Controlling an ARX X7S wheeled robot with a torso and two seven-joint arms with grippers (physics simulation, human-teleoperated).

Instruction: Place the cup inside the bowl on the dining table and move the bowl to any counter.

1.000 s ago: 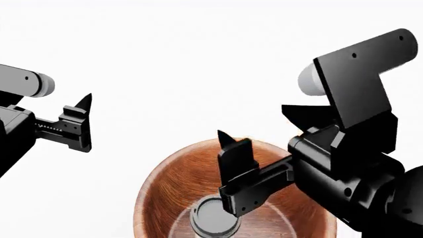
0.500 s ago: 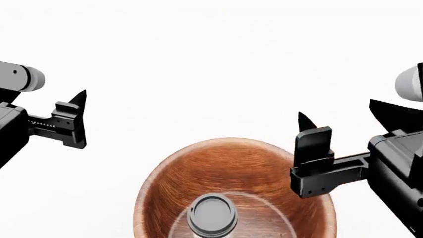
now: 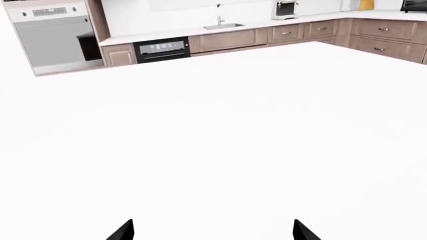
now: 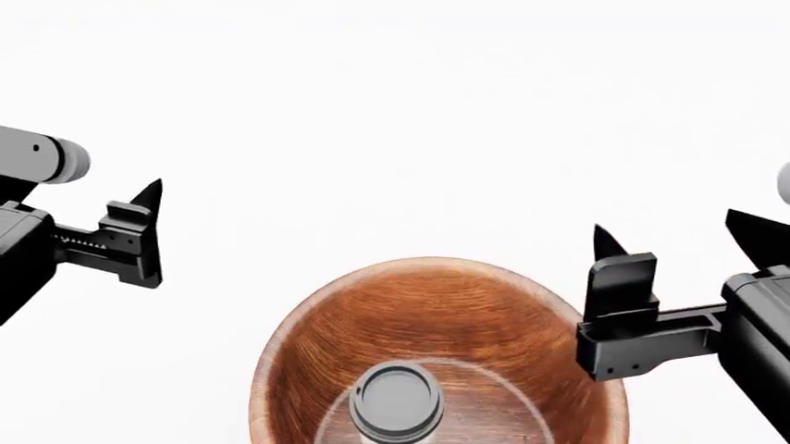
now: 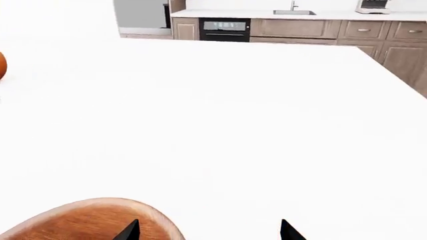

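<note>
The reddish-brown wooden bowl [image 4: 469, 314] stands on the white dining table [image 4: 395, 111] at the near edge of the head view. The cup [image 4: 397, 400] stands upright inside it, showing its grey lid. My right gripper [image 4: 676, 239] is open and empty, just right of the bowl's rim and above the table. In the right wrist view [image 5: 208, 231] its one fingertip lies over the bowl's rim [image 5: 73, 222]. My left gripper [image 4: 84, 208] is open and empty, well left of the bowl; the left wrist view [image 3: 213, 232] shows only bare table ahead of it.
Beyond the table's far edge runs the white counter [image 3: 167, 34] with a sink and faucet [image 3: 220, 24], over wooden cabinets and a black oven [image 3: 160, 48]. The counter also shows in the right wrist view [image 5: 233, 14]. An orange round object [image 5: 2, 65] sits at the table's far left.
My right gripper has let go of the cup and drawn back out of the bowl to the right. The cup stays standing in the bowl. My left gripper barely shifted.
</note>
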